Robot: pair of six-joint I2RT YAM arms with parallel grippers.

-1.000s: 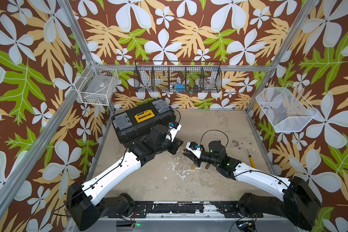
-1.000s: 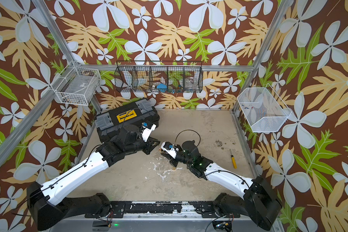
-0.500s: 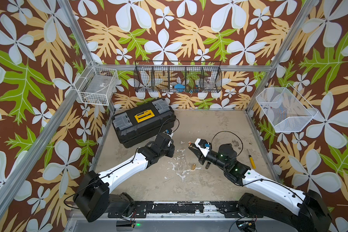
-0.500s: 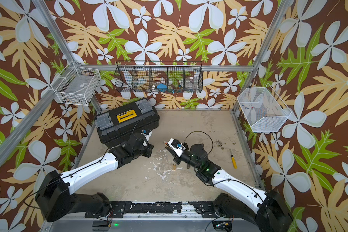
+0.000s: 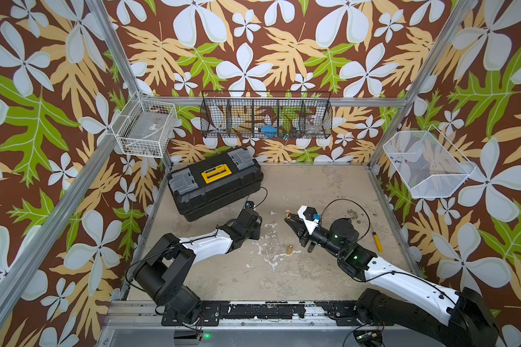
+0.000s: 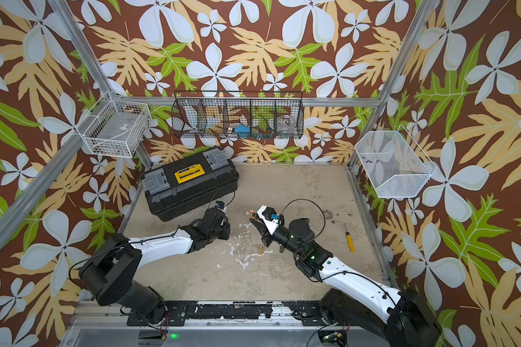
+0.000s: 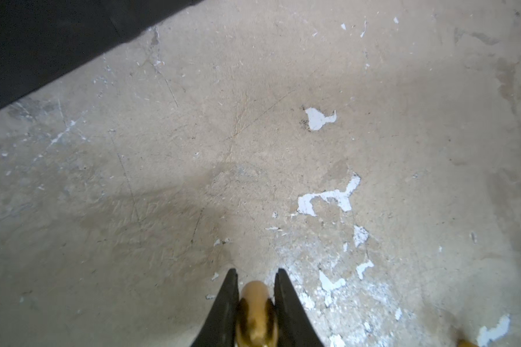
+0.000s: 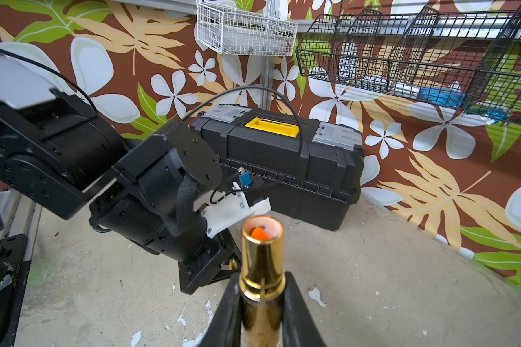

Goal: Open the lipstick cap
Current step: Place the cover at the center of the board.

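My right gripper (image 8: 262,278) is shut on the gold lipstick (image 8: 262,255). The tube's uncovered top points away from me, with the orange stick showing inside it. In both top views this gripper (image 5: 289,221) (image 6: 254,220) hangs above the middle of the table with the lipstick (image 5: 288,214) at its tip. My left gripper (image 7: 255,275) is shut on the gold cap (image 7: 254,309), low over the bare table. In the top views its fingers are hidden under the left wrist (image 5: 245,223). The right wrist view shows a glint of the cap (image 8: 232,265).
A black toolbox (image 5: 214,183) stands at the back left, close behind the left wrist. A loose gold cylinder (image 5: 290,249) and a small dark one (image 5: 310,248) lie under the right arm. A yellow-handled screwdriver (image 5: 377,241) lies at the right. Wire baskets (image 5: 266,115) hang on the walls.
A second ago the two grippers met at the table's middle. They have drawn apart, the left back and down with the cap, the right to the right with the uncovered lipstick.
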